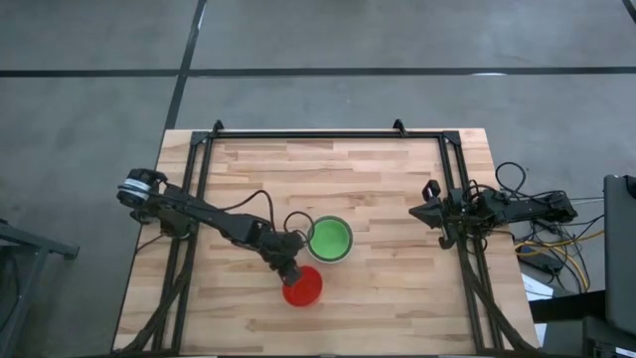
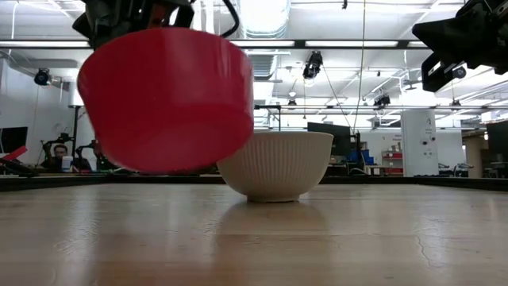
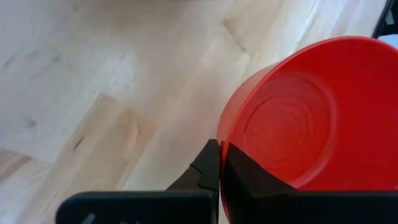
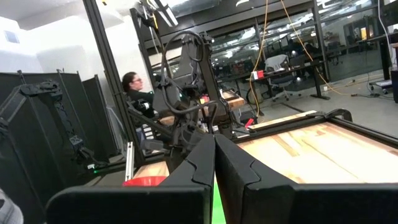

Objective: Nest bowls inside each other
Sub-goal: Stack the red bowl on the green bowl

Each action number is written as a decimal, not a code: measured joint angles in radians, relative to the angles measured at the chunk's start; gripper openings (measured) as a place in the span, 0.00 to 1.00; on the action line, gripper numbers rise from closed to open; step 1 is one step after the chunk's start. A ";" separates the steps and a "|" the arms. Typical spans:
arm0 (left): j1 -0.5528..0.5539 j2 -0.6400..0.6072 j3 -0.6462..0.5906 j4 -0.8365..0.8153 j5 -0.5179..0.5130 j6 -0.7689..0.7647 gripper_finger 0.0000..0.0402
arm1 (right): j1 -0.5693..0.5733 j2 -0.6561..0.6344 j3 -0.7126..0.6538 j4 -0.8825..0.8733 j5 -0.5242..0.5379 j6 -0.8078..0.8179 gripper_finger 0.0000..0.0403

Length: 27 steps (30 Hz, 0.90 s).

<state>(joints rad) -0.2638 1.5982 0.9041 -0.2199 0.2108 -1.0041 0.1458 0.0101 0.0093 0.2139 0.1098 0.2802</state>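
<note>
My left gripper [image 1: 290,273] [image 3: 219,146] is near the middle of the table, shut on a red bowl [image 1: 303,287] [image 2: 167,99], which hangs tilted above the wood. Just beyond it a bright green bowl [image 1: 329,238] sits inside a pale ribbed bowl [image 2: 276,165] that stands on its base on the table. How many green bowls are stacked in there, I cannot tell. My right gripper [image 1: 422,211] [image 4: 214,158] waits shut and empty over the table's right side. My left gripper pinches the red bowl's rim [image 3: 222,148], one finger [image 3: 255,180] inside the bowl and the other [image 3: 205,171] outside its wall. The fingers slant down from the table's left. The bowl is lifted clear of the table and tilted, its opening turned toward the gripper.
A black frame [image 1: 328,132] runs along the table's far edge and down both sides. Bare wood lies all around the bowls. Cables and equipment [image 1: 556,239] sit beyond the right edge, and a seated person [image 4: 134,87] shows in the room behind.
</note>
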 joint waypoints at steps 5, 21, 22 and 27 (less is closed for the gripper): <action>0.000 0.000 0.035 -0.045 -0.035 0.020 0.01 | 0.000 0.000 0.000 0.000 0.000 0.000 0.02; 0.033 -0.133 0.085 -0.161 -0.207 0.093 0.01 | 0.000 -0.002 0.000 0.000 0.000 0.000 0.02; 0.038 -0.143 0.085 -0.173 -0.212 0.093 0.01 | 0.000 -0.001 0.000 0.000 0.000 0.000 0.02; 0.080 -0.164 0.085 -0.211 -0.217 0.094 0.01 | 0.000 0.001 0.000 0.001 0.000 0.000 0.02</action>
<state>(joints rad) -0.1839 1.4343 0.9890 -0.4306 -0.0059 -0.9104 0.1455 0.0113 0.0093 0.2146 0.1101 0.2802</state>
